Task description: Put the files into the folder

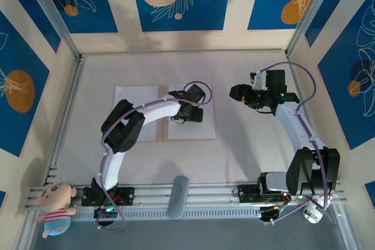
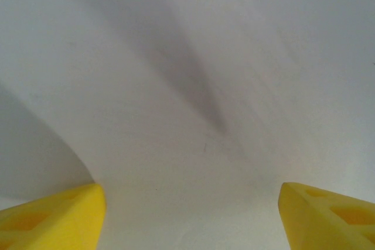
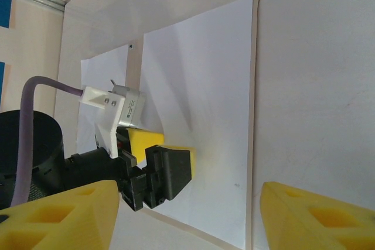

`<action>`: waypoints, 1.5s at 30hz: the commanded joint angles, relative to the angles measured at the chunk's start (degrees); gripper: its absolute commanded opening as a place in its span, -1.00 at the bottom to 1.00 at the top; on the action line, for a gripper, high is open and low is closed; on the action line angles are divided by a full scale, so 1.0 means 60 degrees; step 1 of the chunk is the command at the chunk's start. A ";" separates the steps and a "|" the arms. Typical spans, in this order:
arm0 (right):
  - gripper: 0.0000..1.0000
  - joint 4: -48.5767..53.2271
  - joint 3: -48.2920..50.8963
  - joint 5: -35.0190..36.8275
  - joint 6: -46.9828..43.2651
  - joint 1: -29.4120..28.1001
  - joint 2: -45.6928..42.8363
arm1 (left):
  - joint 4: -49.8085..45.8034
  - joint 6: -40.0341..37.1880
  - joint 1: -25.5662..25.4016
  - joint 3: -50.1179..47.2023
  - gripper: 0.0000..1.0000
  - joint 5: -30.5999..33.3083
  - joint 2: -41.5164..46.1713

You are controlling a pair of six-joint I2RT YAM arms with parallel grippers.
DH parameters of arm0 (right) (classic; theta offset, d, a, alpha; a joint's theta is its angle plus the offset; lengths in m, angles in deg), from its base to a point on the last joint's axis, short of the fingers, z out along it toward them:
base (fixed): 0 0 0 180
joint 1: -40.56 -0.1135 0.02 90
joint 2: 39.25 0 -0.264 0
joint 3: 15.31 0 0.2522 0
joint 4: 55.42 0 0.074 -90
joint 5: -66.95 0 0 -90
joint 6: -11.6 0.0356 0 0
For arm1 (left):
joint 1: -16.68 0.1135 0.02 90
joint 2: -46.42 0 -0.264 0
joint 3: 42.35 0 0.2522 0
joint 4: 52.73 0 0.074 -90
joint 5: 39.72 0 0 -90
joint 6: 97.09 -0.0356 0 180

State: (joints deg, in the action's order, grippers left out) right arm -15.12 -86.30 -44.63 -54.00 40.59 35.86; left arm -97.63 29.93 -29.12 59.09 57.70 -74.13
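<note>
Mid-table, left gripper (image 1: 186, 116) sits low over one of the files (image 1: 193, 132), jaws wide, holding nothing. Second sheet (image 1: 136, 115) lies just beside. Tan folder (image 3: 135, 71) shows under them. Right gripper (image 1: 237, 92) is wide and empty. Risk: pinching flat paper crumples or drags it askew.

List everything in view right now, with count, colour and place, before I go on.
files: 2, white, flat side by side mid-table; right file under the left arm
folder: 1, tan, thin strip bordering the right file
plush toy: 1, pink and blue, near-left corner
oblong object: 1, grey, on the near rail between the arm bases
left gripper: 1, yellow fingers, open, over the right file
right gripper: 1, yellow fingers, open, right of the files
</note>
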 commanded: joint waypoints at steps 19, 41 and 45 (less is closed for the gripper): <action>0.31 -0.0024 0.0178 -0.0521 0.0020 0.0141 0.0154 | -0.0618 0.0468 -0.0189 -0.0108 0.54 0.0052 0.0183; 0.31 -0.0046 0.0089 -0.0695 0.0108 0.0169 0.0288 | -0.0713 0.0481 -0.0189 0.0295 0.54 -0.0138 0.0153; 0.31 -0.0232 0.0245 -0.0803 0.0197 0.0147 0.0434 | -0.0937 0.0314 -0.0174 0.0579 0.55 -0.0138 0.0333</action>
State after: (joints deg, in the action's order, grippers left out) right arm -15.60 -86.26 -47.49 -53.67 41.33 37.41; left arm -100.36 32.01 -29.47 60.20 57.78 -74.04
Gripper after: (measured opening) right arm 0.657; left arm 0.774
